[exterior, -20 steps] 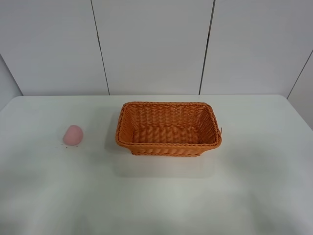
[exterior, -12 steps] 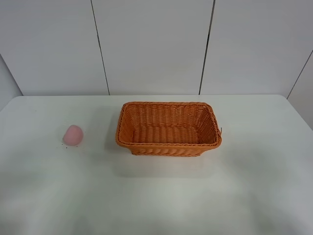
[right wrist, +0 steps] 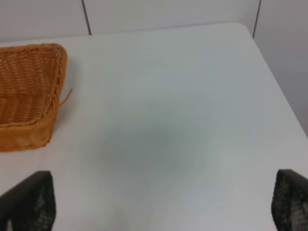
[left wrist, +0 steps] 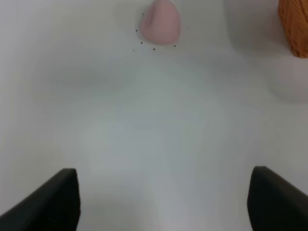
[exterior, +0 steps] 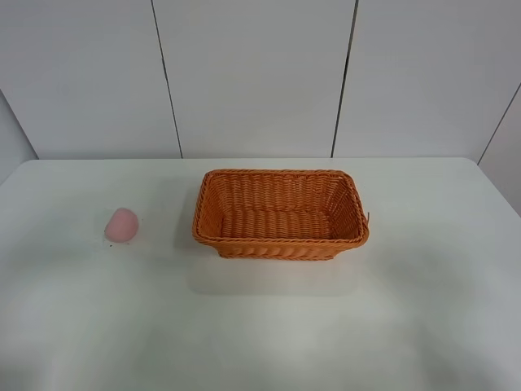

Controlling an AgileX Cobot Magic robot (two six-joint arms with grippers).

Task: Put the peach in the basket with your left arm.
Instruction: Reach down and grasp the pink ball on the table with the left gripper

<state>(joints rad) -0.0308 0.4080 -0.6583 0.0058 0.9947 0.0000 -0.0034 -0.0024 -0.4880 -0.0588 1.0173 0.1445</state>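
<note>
The pale pink peach (exterior: 121, 225) lies on the white table, left of the basket; it also shows in the left wrist view (left wrist: 161, 22). The orange-brown wicker basket (exterior: 280, 213) stands empty at the table's middle; one corner shows in the left wrist view (left wrist: 294, 26) and one end in the right wrist view (right wrist: 29, 91). My left gripper (left wrist: 166, 202) is open, its two dark fingertips wide apart above bare table, well short of the peach. My right gripper (right wrist: 163, 204) is open over bare table, right of the basket. Neither arm shows in the exterior view.
The white table (exterior: 260, 326) meets a white panelled wall (exterior: 252, 73) at the back. Its right edge and rounded far corner show in the right wrist view (right wrist: 274, 72). Small dark specks lie around the peach.
</note>
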